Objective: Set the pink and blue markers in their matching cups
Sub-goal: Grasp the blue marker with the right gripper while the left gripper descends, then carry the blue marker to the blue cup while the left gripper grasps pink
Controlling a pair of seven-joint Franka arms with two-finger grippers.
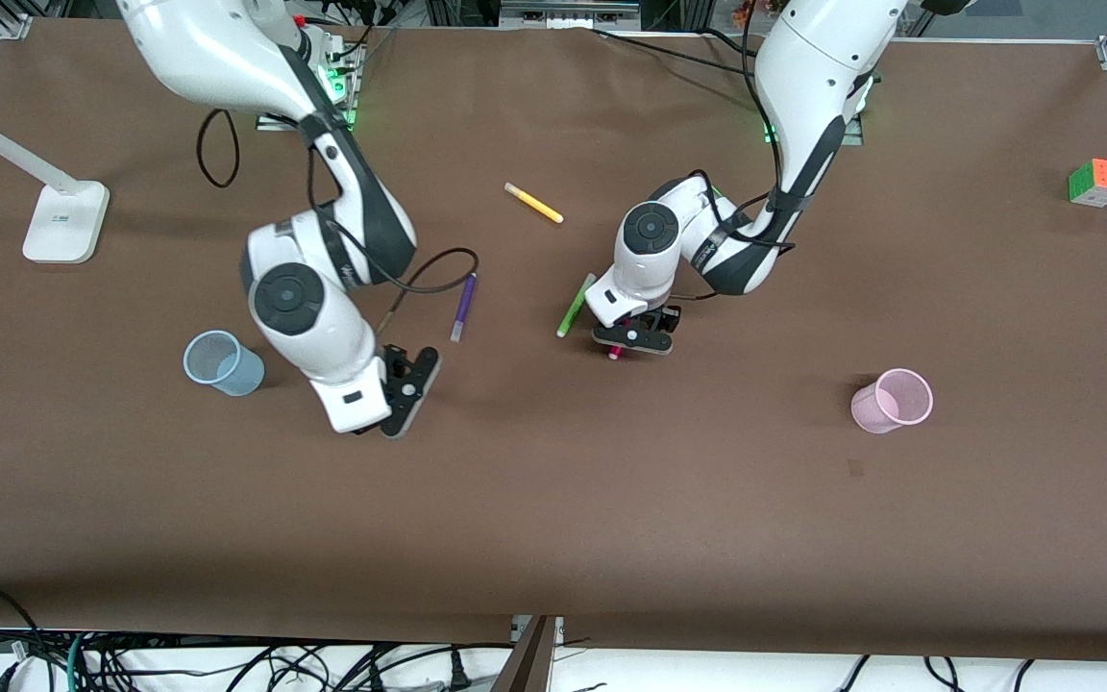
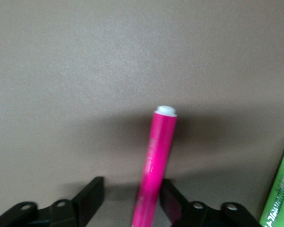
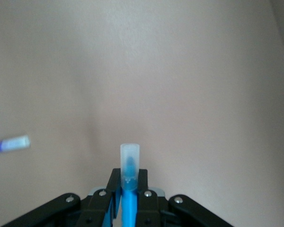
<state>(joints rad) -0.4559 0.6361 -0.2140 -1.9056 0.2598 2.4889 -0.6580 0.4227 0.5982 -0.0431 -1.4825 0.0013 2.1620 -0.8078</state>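
Translucent pink cup (image 1: 892, 400) aside, right gripper (image 3: 128, 198) clamps slim blue marker (image 3: 128, 198); left gripper (image 2: 131, 201) unclear.

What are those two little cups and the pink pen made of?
The blue cup and pink cup look like thin translucent plastic: the brown table shows faintly through their walls. The pink marker looks like smooth, glossy plastic, with a sheen along its barrel and a pale end. The look alone cannot confirm more.

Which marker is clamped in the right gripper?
The blue marker, pinched in the right gripper; the purple marker, green marker and yellow marker lie loose.
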